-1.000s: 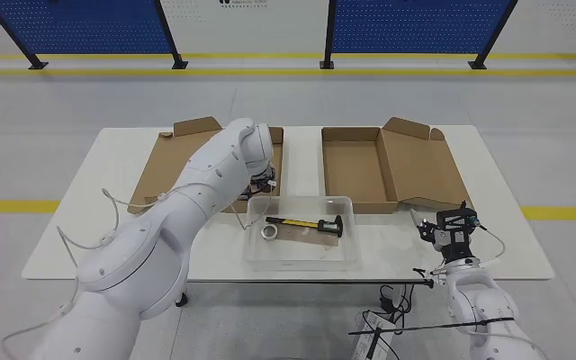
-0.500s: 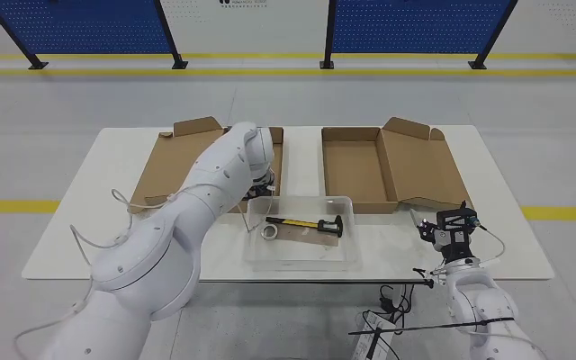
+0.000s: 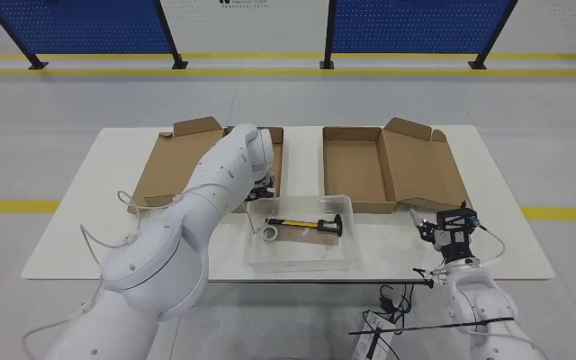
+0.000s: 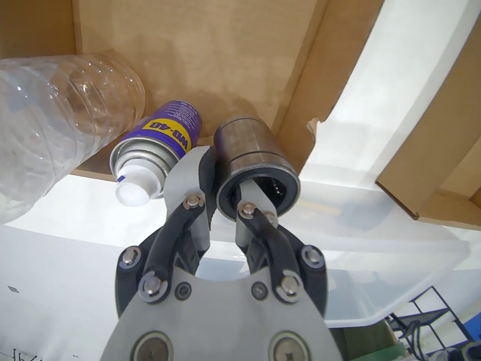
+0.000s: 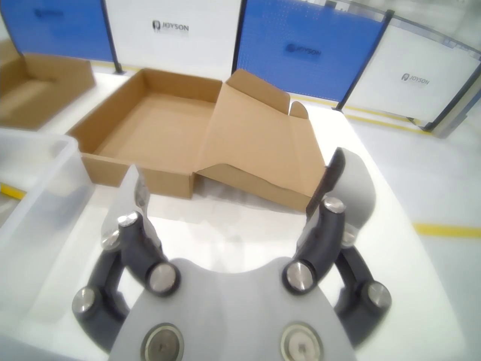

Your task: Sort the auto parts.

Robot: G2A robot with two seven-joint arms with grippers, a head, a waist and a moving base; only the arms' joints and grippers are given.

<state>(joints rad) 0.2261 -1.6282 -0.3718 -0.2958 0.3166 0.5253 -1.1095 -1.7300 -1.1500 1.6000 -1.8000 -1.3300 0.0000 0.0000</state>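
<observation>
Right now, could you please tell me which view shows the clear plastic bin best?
The top view: the whole bin is visible, a tool and a ring inside. The left wrist view catches part of its rim near the cylinder in the left end effector; the right wrist view shows one corner.

The plastic bottle (image 4: 64, 114) is cut off by the picture's edge. One finger of the left pincer (image 4: 221, 174) is partly hidden inside the metal sleeve (image 4: 251, 148).
</observation>
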